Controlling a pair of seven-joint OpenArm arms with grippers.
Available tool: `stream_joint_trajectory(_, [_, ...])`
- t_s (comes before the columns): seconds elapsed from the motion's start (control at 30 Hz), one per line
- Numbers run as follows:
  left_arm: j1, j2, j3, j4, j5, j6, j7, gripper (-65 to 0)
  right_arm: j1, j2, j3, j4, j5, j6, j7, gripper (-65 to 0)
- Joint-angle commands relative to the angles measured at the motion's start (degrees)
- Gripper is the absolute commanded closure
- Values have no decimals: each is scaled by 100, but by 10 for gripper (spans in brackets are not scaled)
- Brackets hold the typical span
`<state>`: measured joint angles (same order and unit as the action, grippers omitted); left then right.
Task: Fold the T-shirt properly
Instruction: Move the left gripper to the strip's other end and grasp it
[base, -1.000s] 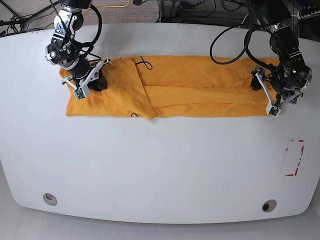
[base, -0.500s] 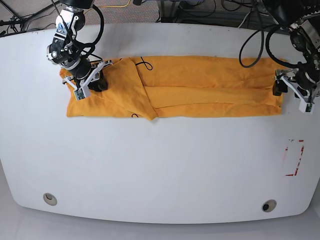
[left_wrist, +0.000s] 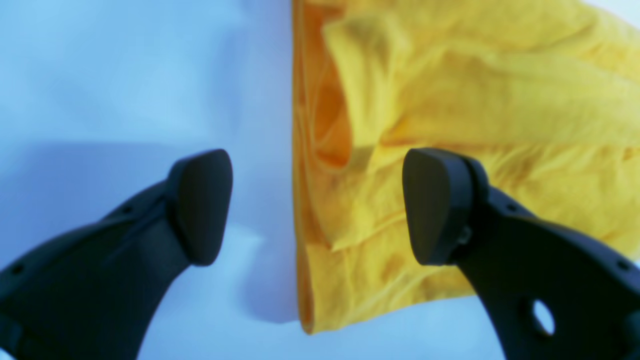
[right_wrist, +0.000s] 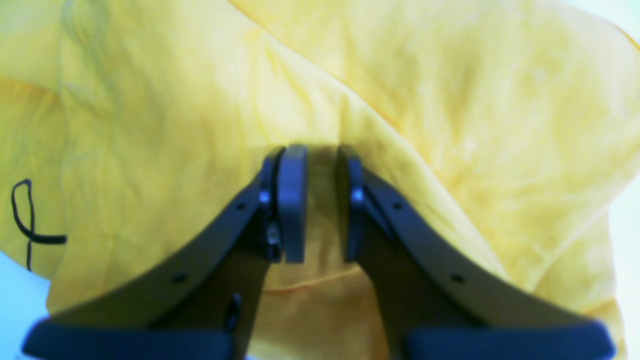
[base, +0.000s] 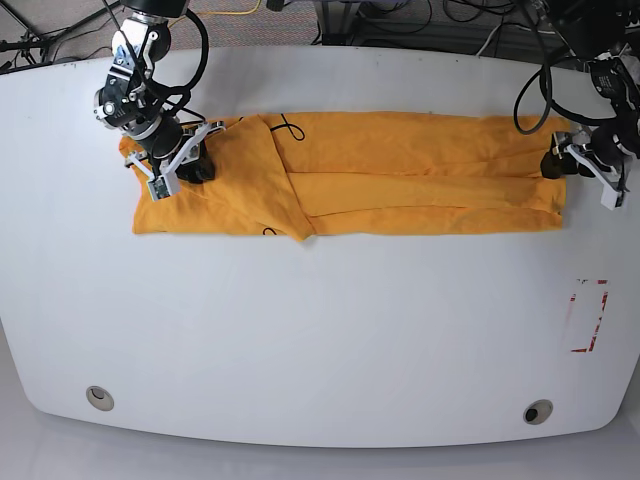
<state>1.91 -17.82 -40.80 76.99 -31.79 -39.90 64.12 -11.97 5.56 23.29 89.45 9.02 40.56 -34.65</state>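
Observation:
The orange-yellow T-shirt (base: 400, 170) lies as a long, wrinkled band across the far half of the white table (base: 320, 330), its left part folded over. A thin black squiggle (base: 290, 128) shows near the fold. My right gripper (base: 193, 163) rests on the shirt's left end, shut on a pinched ridge of the T-shirt (right_wrist: 450, 100), beside another black squiggle (right_wrist: 30, 220). My left gripper (base: 554, 165) is at the shirt's right end, open. In the left wrist view the T-shirt (left_wrist: 450, 90) edge runs between the fingers of the left gripper (left_wrist: 317, 207), one over bare table.
A red-outlined rectangle mark (base: 588, 315) sits on the table at the right. Two round holes (base: 100, 398) (base: 538, 411) lie near the front edge. Black cables (base: 400, 20) run behind the table's far edge.
My left arm has swung outward to the right and slightly back, off the shirt's right end to its edge. The right gripper has stayed on the left end.

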Motion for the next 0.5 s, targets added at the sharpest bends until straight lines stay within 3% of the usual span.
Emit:
stream_joint_trajectory(0.0, [-73, -103, 14, 6, -122, -10, -139, -501, -65, 20, -12, -53, -405, -56, -530, -109])
stream_joint_trajectory(0.37, [-73, 99, 357, -2, -87, -10, -148, -496, -82, 11, 5, -53, -405, -56, -521, -109])
stream_joint_trajectory(0.47, [-81, 143, 409, -2, -78, -10, -157, -431, -82, 11, 5, -53, -405, -56, -521, -109])
